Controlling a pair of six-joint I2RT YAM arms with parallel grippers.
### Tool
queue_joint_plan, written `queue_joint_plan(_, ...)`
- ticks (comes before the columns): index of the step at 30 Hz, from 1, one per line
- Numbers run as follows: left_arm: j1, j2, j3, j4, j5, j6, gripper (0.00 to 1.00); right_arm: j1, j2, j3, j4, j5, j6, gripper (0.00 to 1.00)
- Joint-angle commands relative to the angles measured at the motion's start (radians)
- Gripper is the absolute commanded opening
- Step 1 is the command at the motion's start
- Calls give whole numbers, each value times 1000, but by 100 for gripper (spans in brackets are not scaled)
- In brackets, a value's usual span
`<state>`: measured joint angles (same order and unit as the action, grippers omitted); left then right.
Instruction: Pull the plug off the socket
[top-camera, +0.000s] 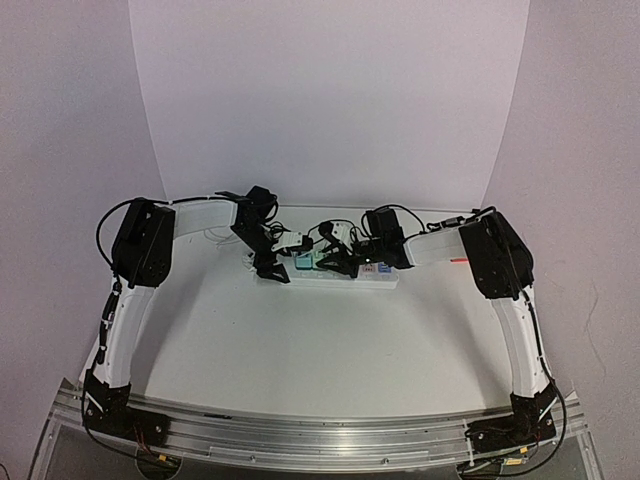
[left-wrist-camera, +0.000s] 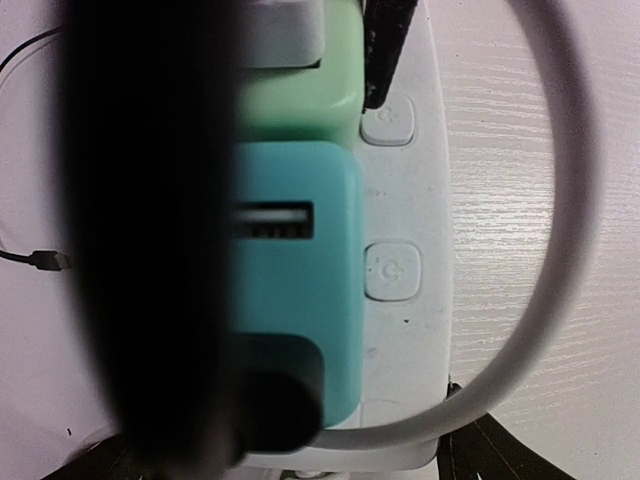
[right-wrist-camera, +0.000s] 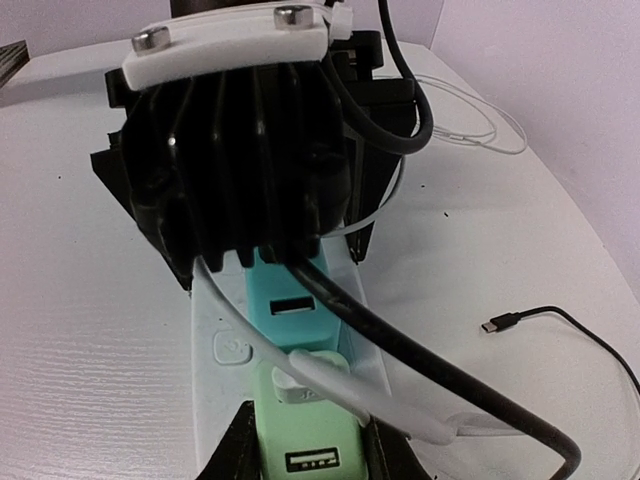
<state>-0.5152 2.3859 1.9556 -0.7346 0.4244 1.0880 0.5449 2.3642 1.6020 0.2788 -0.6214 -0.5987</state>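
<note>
**Tabletop (top-camera: 300, 350) status: socket (top-camera: 385, 279) at far centre**

White surface carries the socket lengthwise, between the two arms. Two USB adapters sit plugged in, adjacent: teal adapter (left-wrist-camera: 295, 270) and green adapter (right-wrist-camera: 305, 425). Right gripper (right-wrist-camera: 308, 455): jaws straddle the green adapter, fingers against both its sides, gripping it. Left gripper (top-camera: 270, 264): at the socket's left end, by the teal adapter; jaws wide open. White cable (left-wrist-camera: 570, 250) loops alongside.
</note>
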Motion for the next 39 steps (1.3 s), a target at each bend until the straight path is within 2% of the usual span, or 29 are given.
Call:
queue_joint_plan(1,-15,93,-54,-151,-65,74,0,9,-31,50,-6,-32,-42,0)
queue_joint_plan(11,-14,96,-86,-191,-108,119,0,-8,-68,122,18,-87,-46,0)
queue_joint_plan(30,-16,116,-124,-225,-185,121,0,-44,-110,120,208,-106,32,0)
queue_joint_plan(37,-17,119,-137,-230,-204,115,0,-45,-126,121,196,-51,-34,0)
queue_joint_plan(39,-17,120,-131,-232,-205,113,0,-38,-138,124,116,-10,-131,0)
